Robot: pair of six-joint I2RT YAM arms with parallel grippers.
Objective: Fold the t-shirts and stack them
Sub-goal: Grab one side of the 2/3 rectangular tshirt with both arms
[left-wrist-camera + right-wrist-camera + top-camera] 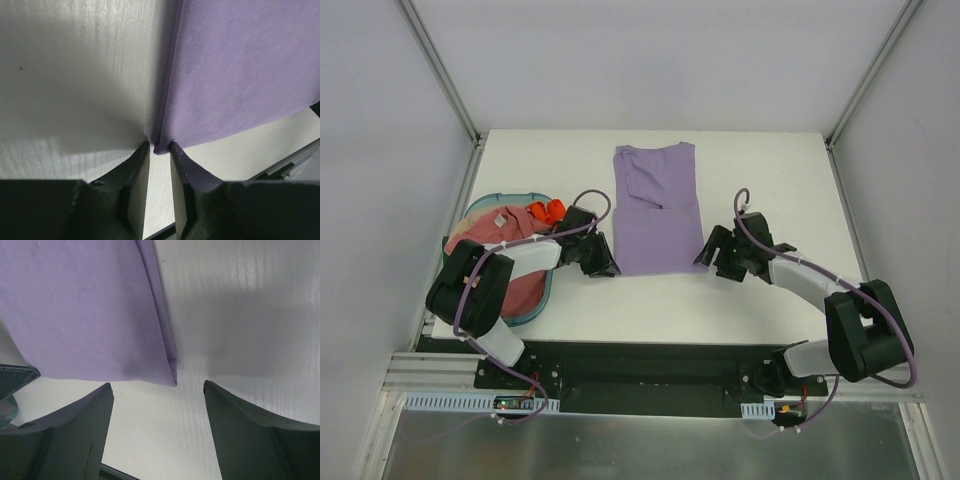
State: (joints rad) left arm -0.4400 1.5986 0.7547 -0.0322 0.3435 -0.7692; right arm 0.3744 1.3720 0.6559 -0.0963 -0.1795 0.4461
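Note:
The lavender-purple t-shirt (658, 215) lies folded into a long strip on the middle of the white table. My left gripper (607, 267) is at its near left corner; in the left wrist view the gripper (160, 146) is nearly shut, closing on that corner of the shirt (240, 70) between the tips. My right gripper (709, 258) is at the near right corner. In the right wrist view it (158, 384) is open wide, and the shirt's corner (90, 310) lies flat just ahead of the fingers, untouched. The dusty pink-red t-shirt (526, 288) is bunched in the basket. A pale beige bit of cloth (487, 214) shows behind it.
The teal oval basket (534, 316) stands at the table's left edge, under my left arm, with an orange item (549, 210) at its far rim. Grey walls and metal posts enclose the table. The black base rail runs along the near edge.

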